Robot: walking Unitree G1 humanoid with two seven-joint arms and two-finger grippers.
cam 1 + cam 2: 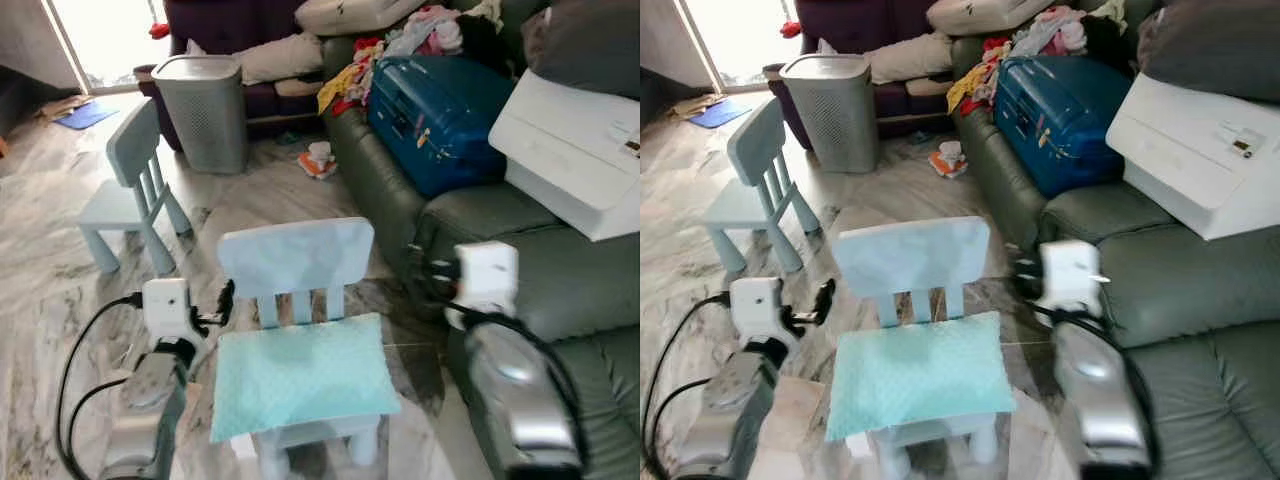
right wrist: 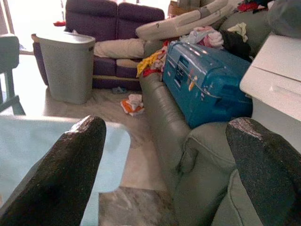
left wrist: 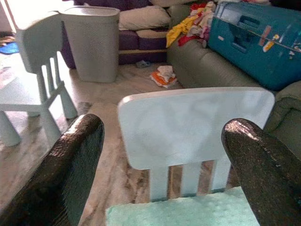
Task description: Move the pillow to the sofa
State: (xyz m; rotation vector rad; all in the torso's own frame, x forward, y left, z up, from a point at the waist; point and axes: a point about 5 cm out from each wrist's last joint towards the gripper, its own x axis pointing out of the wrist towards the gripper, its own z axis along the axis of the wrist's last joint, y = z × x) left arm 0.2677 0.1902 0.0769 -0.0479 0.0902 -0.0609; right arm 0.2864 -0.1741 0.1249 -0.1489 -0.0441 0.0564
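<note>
A light turquoise pillow [image 1: 300,375] lies flat on the seat of a small pale blue child's chair [image 1: 295,255] right in front of me. My left gripper [image 1: 224,302] hovers by the chair's left side at backrest height, open and holding nothing. In the left wrist view its fingers [image 3: 75,155] stand wide apart, framing the backrest with the pillow's [image 3: 188,212] edge below. My right gripper [image 1: 428,270] is open and sits between the chair and the green sofa [image 1: 560,280], facing the sofa's armrest [image 2: 193,155].
The sofa carries a blue suitcase [image 1: 440,110], a white box [image 1: 570,150] and loose clothes [image 1: 420,30]. A second small chair [image 1: 125,190] and a grey laundry basket [image 1: 205,110] stand on the marble floor to the left, and a purple sofa [image 2: 113,19] stands at the back.
</note>
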